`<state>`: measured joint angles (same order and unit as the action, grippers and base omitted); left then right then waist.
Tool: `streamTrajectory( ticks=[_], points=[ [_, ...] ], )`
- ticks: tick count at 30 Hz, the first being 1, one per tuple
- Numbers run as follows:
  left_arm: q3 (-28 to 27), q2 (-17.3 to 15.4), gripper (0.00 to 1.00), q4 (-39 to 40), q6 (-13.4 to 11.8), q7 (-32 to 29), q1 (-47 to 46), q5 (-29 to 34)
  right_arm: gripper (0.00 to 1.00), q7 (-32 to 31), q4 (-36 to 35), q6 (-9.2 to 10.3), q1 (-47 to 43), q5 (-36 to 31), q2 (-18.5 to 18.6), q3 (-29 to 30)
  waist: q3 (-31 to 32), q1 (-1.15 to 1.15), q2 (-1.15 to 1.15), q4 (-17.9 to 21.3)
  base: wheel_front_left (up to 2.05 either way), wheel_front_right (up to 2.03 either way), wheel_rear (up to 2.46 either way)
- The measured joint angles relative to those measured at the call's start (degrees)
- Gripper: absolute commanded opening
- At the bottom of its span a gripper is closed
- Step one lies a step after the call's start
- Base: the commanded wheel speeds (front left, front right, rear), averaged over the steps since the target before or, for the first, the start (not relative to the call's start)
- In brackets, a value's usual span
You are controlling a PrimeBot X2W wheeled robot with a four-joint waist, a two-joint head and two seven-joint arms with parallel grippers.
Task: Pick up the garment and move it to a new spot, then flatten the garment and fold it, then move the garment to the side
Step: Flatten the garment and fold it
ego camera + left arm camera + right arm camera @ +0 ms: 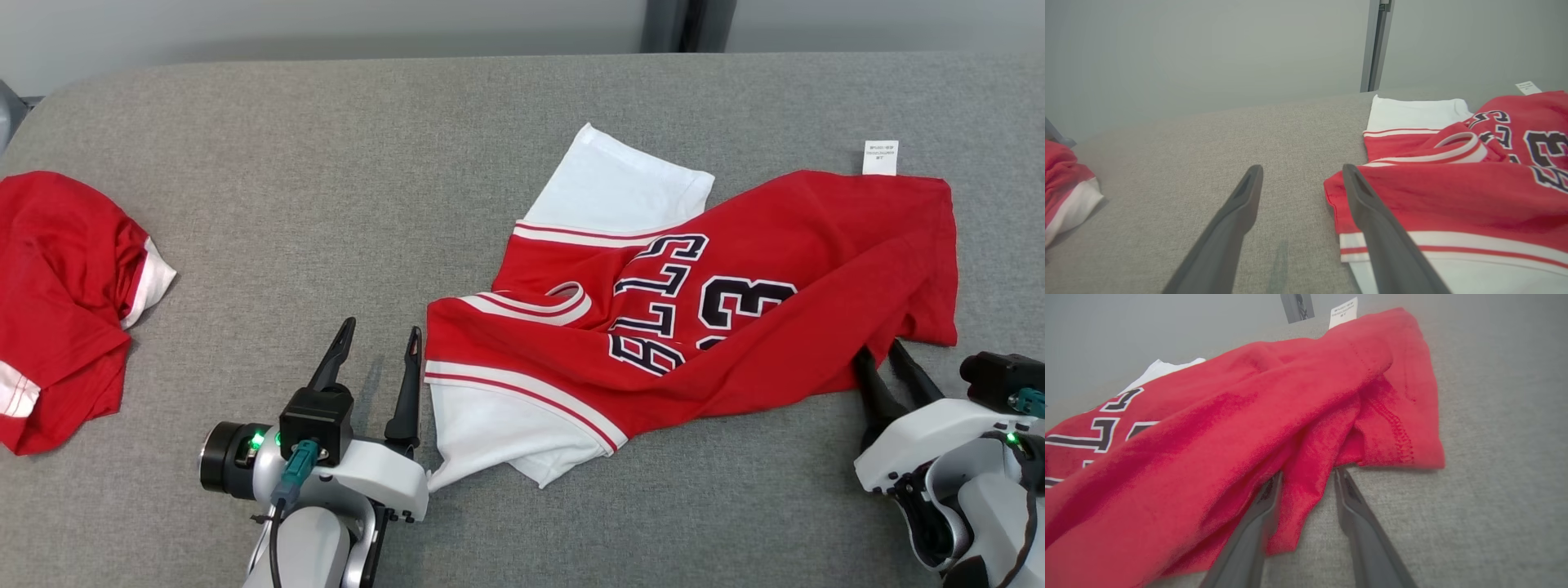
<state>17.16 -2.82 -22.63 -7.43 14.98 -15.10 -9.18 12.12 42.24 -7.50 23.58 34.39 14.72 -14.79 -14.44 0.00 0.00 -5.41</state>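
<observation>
At the far left a second red garment point(65, 286) with a white edge lies bunched near the edge of the desk point(326, 163), well apart from the work and probably just parked out of the way. Next comes the left claw point(383, 327), its two fingers spread wide with nothing between them. It rests low over bare desk just beside the near white sleeve and striped trim, and looks placed to take that end once the other end is secured. The garment point(735, 327) covers the middle and right of the desk. It is a red jersey with "23" and lettering showing, lying rumpled on a slant with one white sleeve toward the back, one toward the front, and its small white tag point(880, 157) poking out at the far right corner. It is neither flat nor folded, so I judge the task to be at the flattening stage. At the right, the right claw point(880, 353) has its tips tucked under the hem. In the right wrist view its fingers point(1355, 514) stand apart on either side of a hanging fold, with a gap on one side, so it straddles the cloth without clamping it. Both garments lie straight on the desk, not in a bin or basket.
</observation>
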Motion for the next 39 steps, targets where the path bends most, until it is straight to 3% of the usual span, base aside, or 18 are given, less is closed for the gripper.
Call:
streamTrajectory(
  ticks=[7, 13, 18, 22, 23, 24, 29, 39],
  points=[
    [-0.67, -0.07, 1.00, -0.27, -0.25, 0.00, -0.01, -0.01, 0.00, 1.02, 0.57, -0.01, 0.93, 0.49, 1.30, -1.77, 0.32, 0.00, 0.00, 1.61, 0.00, 0.00, 0.00],
    [-1.15, -0.13, 1.00, -0.41, -0.19, 0.00, 0.33, -0.09, 0.00, 0.82, -4.41, -0.01, -0.97, 0.82, 2.55, -0.66, 1.35, 0.00, 0.00, 4.35, 0.00, 0.00, 0.00],
    [-1.11, -0.10, 1.00, -0.68, 0.13, 0.00, 0.69, -0.10, 0.00, -4.31, -10.04, -0.01, -5.15, 0.32, 3.19, 3.20, 2.59, 0.00, 0.00, 7.44, 0.00, 0.00, 0.00],
    [-1.09, -0.04, 1.00, -0.64, 0.12, 0.00, 0.68, -0.34, 0.00, -9.37, -14.46, -0.01, -9.37, -0.48, 0.97, 6.38, 3.26, 0.00, 0.00, 9.24, 0.00, 0.00, 0.00],
    [-1.01, -0.02, 1.00, -0.63, 0.13, 0.00, 0.67, -0.35, 0.32, -10.67, -14.74, -0.02, -10.44, -0.85, 0.40, 7.28, 3.34, 0.00, 0.00, 9.49, 0.00, 0.00, 0.00],
    [-0.90, -0.03, 1.00, -0.66, 0.13, 0.00, 0.67, -0.35, 1.00, -11.73, -14.81, -0.01, -11.56, -2.11, 0.18, 8.10, 3.40, 0.00, 0.00, 9.63, 0.00, 0.00, 0.00],
    [-0.48, 0.01, 1.00, -0.83, 0.31, 0.00, 0.64, -0.44, 1.00, -13.68, -17.88, 0.01, -13.85, -5.90, -2.74, 12.70, 3.44, 0.00, 0.00, 9.41, 0.00, 0.00, 0.00],
    [-0.30, 0.00, 1.00, -1.59, 0.49, 0.00, 0.81, -0.86, 1.00, -7.21, -29.24, 0.00, -13.15, -10.53, -5.09, 16.38, 3.96, 0.00, 0.00, 7.22, 0.00, 0.00, 0.00]
  ],
)
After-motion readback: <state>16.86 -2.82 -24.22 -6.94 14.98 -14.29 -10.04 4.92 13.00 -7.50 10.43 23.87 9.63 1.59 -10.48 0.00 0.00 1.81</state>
